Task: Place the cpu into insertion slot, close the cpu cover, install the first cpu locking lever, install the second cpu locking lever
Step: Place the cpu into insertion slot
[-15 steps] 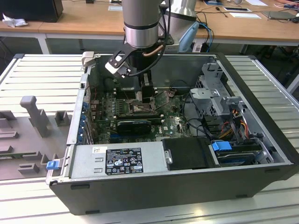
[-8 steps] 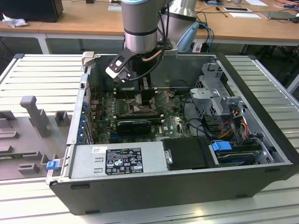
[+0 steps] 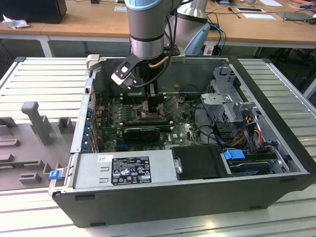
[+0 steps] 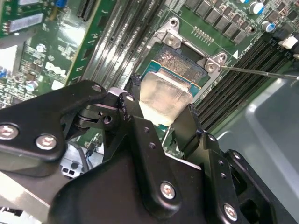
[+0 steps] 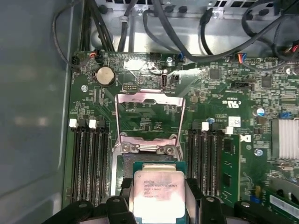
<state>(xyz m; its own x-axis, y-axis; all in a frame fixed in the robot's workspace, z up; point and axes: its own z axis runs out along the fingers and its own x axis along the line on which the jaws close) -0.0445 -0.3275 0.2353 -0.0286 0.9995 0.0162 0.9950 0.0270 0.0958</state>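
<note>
In both wrist views my gripper is shut on the cpu, a silvery square plate on a green base, with one black finger on each side. The cpu hangs low over the insertion slot, covering part of it; I cannot tell whether they touch. The cpu cover stands swung open beyond the slot, hinged at its far edge. A thin wire locking lever sticks out free beside the socket. In the exterior view the gripper reaches down inside the open computer case.
Long black memory slots flank the socket on both sides. Black cables hang along the board's far edge. A power supply and a drive cage stand inside the case, and its grey wall is close by.
</note>
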